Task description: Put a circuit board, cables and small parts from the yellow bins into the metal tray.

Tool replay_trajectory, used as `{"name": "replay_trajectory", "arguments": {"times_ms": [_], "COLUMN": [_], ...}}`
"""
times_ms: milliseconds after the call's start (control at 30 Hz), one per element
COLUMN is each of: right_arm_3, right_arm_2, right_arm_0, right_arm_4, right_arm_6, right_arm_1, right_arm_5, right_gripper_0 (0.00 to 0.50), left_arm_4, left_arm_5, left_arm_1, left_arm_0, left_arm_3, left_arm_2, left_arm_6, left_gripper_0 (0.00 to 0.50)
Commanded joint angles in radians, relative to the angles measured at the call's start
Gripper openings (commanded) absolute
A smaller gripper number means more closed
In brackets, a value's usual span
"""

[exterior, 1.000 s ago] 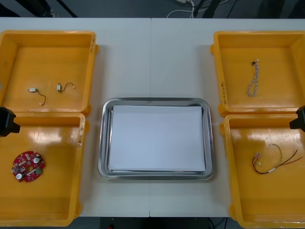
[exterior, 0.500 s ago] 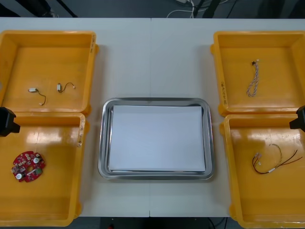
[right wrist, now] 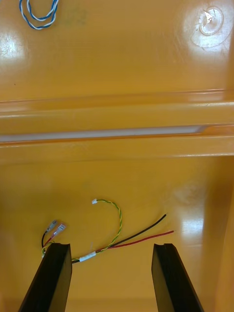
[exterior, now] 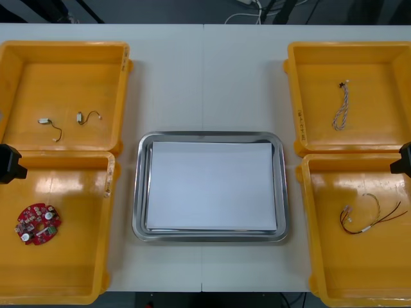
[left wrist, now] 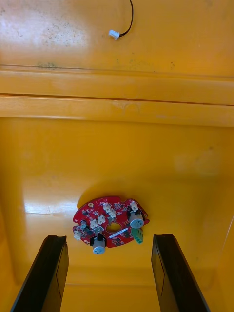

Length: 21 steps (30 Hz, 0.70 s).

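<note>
Across the view, a light table [exterior: 205, 77], with dark floor [exterior: 160, 11] beyond its far edge. At centre, the metal tray [exterior: 137, 192], white inside. Two yellow bins [exterior: 122, 96] on each side. Over the near left bin, the left gripper [left wrist: 108, 238], fingers spread wide, holding nothing; flat on the bin floor between them, the round red circuit board [left wrist: 111, 227]. Over the near right bin, the right gripper [right wrist: 111, 246], likewise wide and empty, the red and yellow cable [right wrist: 119, 229] between its fingers. In the far right bin, a twisted blue and white cable [exterior: 341, 109]; in the far left, two short black cables [exterior: 87, 117]. No change since a second ago: same places, same spread.
</note>
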Motion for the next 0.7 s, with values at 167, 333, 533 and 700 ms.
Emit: {"name": "replay_trajectory", "arguments": {"times_ms": [167,333,533,700], "right_arm_3": [-0.028,-0.028,-0.028,-0.028], "right_arm_2": [0.004,0.004,0.004,0.004], "right_arm_0": [0.009,0.009,0.009,0.009], "right_arm_4": [0.003,0.003,0.003,0.003], "right_arm_6": [0.015,0.015,0.015,0.015], "right_arm_1": [0.008,0.008,0.008,0.008], "right_arm_5": [0.002,0.002,0.002,0.002], "right_gripper_0": [0.477,0.476,0.475,0.475], "left_arm_4": [0.007,0.007,0.007,0.007], "left_arm_5": [0.006,0.006,0.006,0.006], "left_arm_1": [-0.012,-0.012,-0.012,-0.012], "left_arm_0": [0.022,0.022,0.022,0.022], "left_arm_3": [-0.033,-0.033,-0.033,-0.033], "left_arm_2": [0.030,0.030,0.030,0.030], "left_arm_6": [-0.115,-0.115,-0.115,-0.115], "left_gripper_0": [0.500,0.500,0.500,0.500]}}
